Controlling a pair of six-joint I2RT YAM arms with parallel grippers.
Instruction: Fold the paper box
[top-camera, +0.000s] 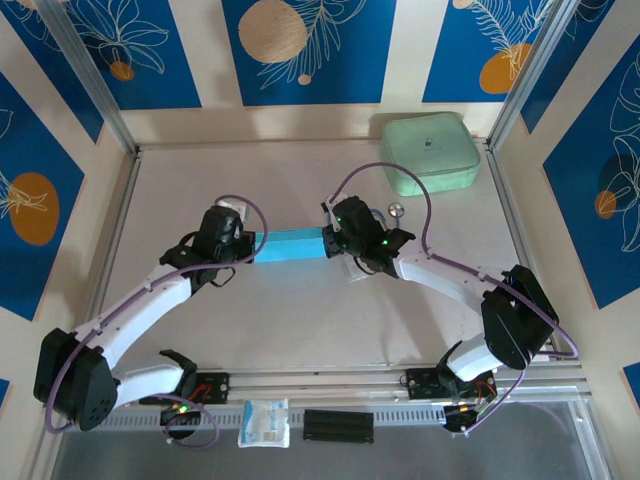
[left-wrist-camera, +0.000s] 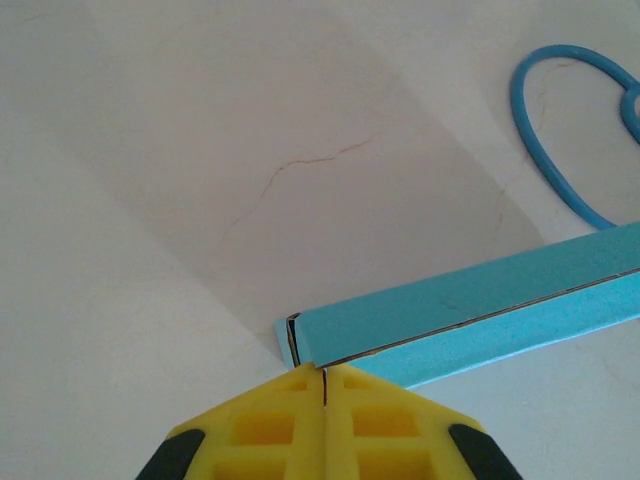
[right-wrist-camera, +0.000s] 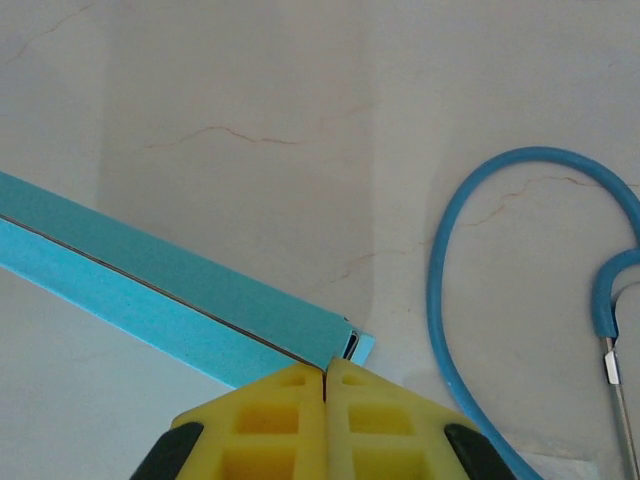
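The paper box (top-camera: 290, 245) is a flat sky-blue strip in the middle of the table, spanning the gap between my two grippers. My left gripper (top-camera: 252, 243) is at its left end and my right gripper (top-camera: 328, 243) at its right end. In the left wrist view the yellow fingers (left-wrist-camera: 325, 372) are pressed together at the corner of the paper box (left-wrist-camera: 480, 305), with its thin card edge running into the slit. The right wrist view shows the same: my gripper (right-wrist-camera: 325, 368) is shut where the seam of the paper box (right-wrist-camera: 180, 290) ends.
A mint-green rounded case (top-camera: 432, 150) sits at the back right, with a small silver round thing (top-camera: 396, 210) near it. A white-and-blue packet (top-camera: 264, 422) and a black block (top-camera: 338, 425) lie on the front rail. A blue tube loop (right-wrist-camera: 450, 260) lies right of the right gripper's fingers.
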